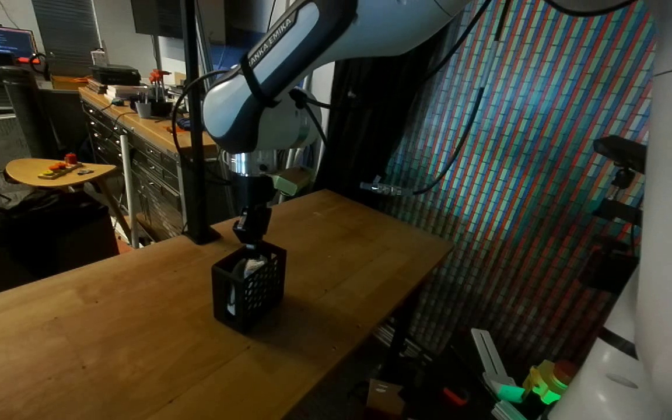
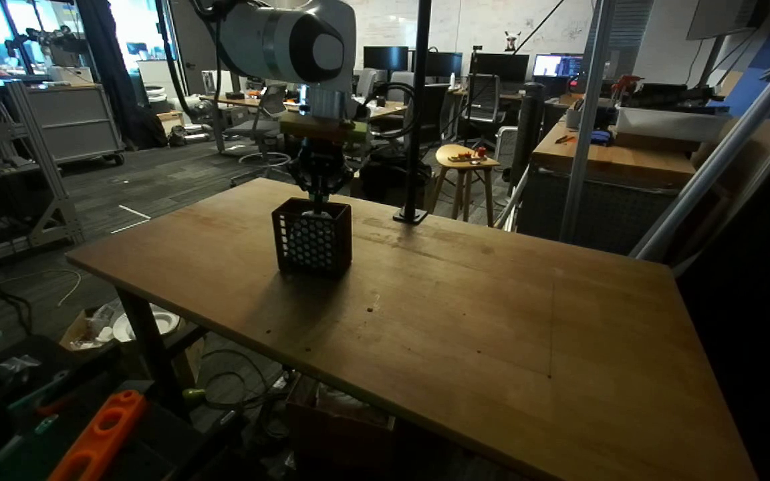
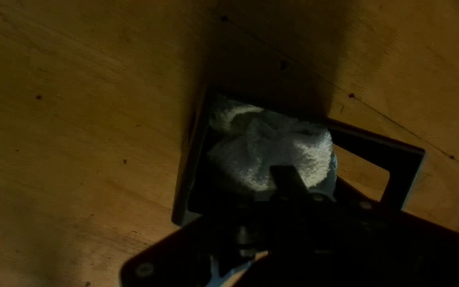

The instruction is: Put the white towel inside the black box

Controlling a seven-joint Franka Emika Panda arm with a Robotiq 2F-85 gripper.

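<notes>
The black box (image 1: 248,306) stands upright on the wooden table, with holes in its sides; it also shows in an exterior view (image 2: 343,240) and the wrist view (image 3: 407,175). The white towel (image 1: 254,266) is bunched up inside the box, its top close to the rim; it also shows in the wrist view (image 3: 277,143). My gripper (image 1: 251,247) points straight down at the box's opening, its fingertips around rim height; it also shows in an exterior view (image 2: 319,199). In the wrist view its closed fingers (image 3: 283,173) sit against the towel. The towel's lower part is mostly hidden.
The wooden table (image 1: 108,338) carries a black upright pole (image 1: 196,175) at its far edge, close to the arm and box; the pole also shows in an exterior view (image 2: 417,133). A stool (image 2: 468,159) and a workbench (image 1: 149,128) stand beyond the table.
</notes>
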